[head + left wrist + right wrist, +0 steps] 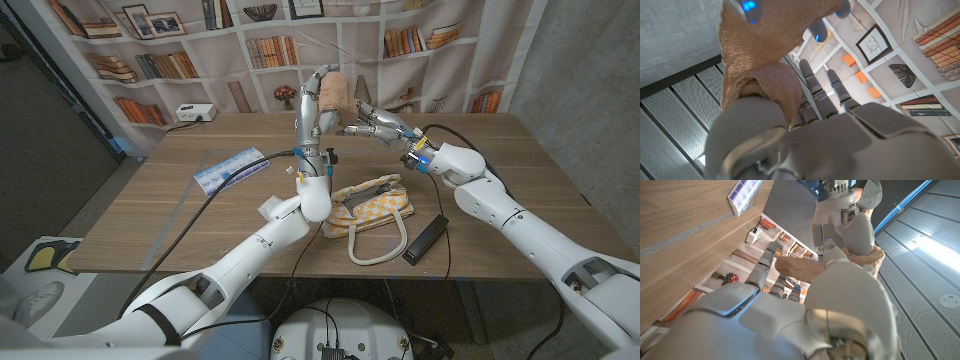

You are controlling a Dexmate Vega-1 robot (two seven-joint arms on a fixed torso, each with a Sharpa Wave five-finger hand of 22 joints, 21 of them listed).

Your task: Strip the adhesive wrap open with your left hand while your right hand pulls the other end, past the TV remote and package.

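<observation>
Head view: your left hand (312, 100) grips the tan adhesive wrap (335, 95) aloft; just right, your right hand (375, 122) reaches for its free end.

A wooden table (150, 215) stood before a backdrop printed as white bookshelves (240, 55) — rows of books, framed pictures, a bowl and a small plant. Grey concrete wall (575, 70) flanked it on the right. Overhead ran a ceiling of perforated grey panels (675, 120) — a bright light strip (935, 250) glowed among them.
</observation>
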